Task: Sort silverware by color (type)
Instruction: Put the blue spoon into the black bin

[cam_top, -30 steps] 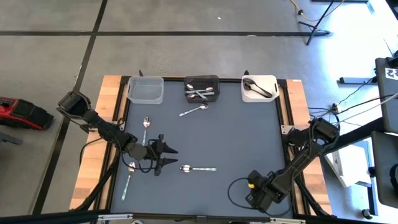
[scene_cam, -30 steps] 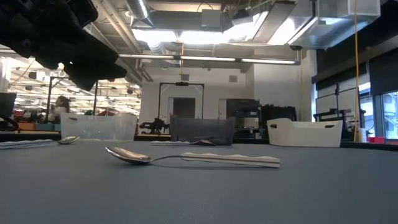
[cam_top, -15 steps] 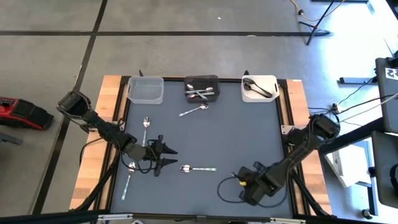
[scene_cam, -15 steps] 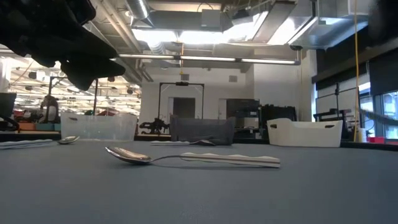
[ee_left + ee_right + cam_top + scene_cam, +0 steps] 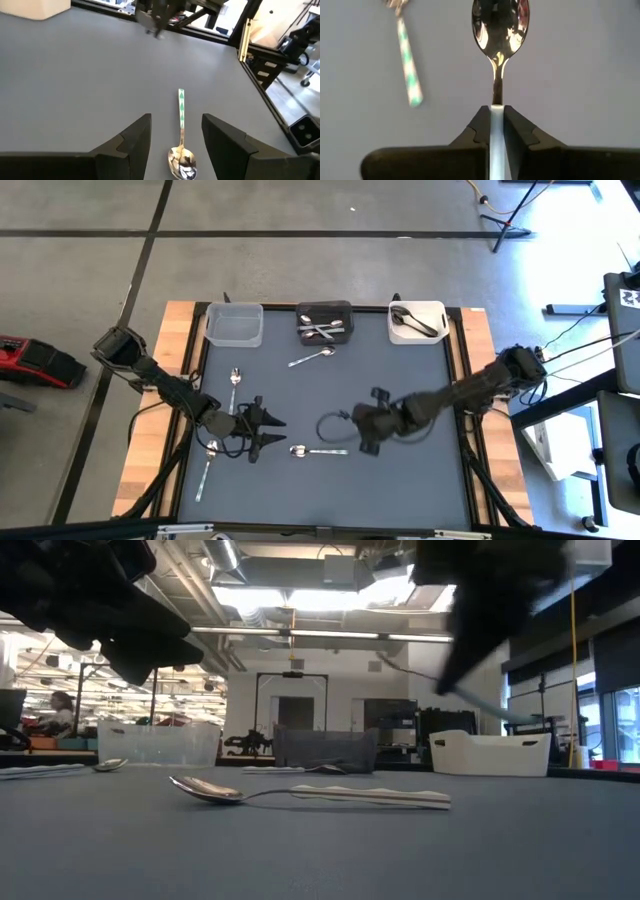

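Observation:
A silver spoon [image 5: 500, 22] with a pale handle is in my right gripper [image 5: 498, 107], which is shut on it above the table's middle [image 5: 370, 438]. On the table beside it lies a spoon with a green-and-white handle [image 5: 318, 451] [image 5: 300, 792] [image 5: 407, 70]. My left gripper [image 5: 280, 432] hovers open at this spoon's bowl end, a finger on each side [image 5: 176, 120], touching nothing. Three more spoons lie flat: one [image 5: 234, 377], another [image 5: 208, 465], and a third [image 5: 312, 358] near the black bin. My right gripper pinches the spoon's pale handle [image 5: 498, 116] between its two fingers. The fingers lie along the spoon, and its neck and bowl stick out past their tips. The spoon is lifted clear of the table.
Along the far edge stand a clear bin [image 5: 235, 323], a black bin [image 5: 325, 320] with silver spoons and a white bin [image 5: 417, 320] with dark spoons. A cable loop [image 5: 335, 425] hangs off my right arm. Wooden borders [image 5: 165, 400] run along the table's left and right sides.
My right gripper has swung from the near right corner toward the table's left and far edges, to the middle, and now shows in the top of the low view. My left gripper has kept still.

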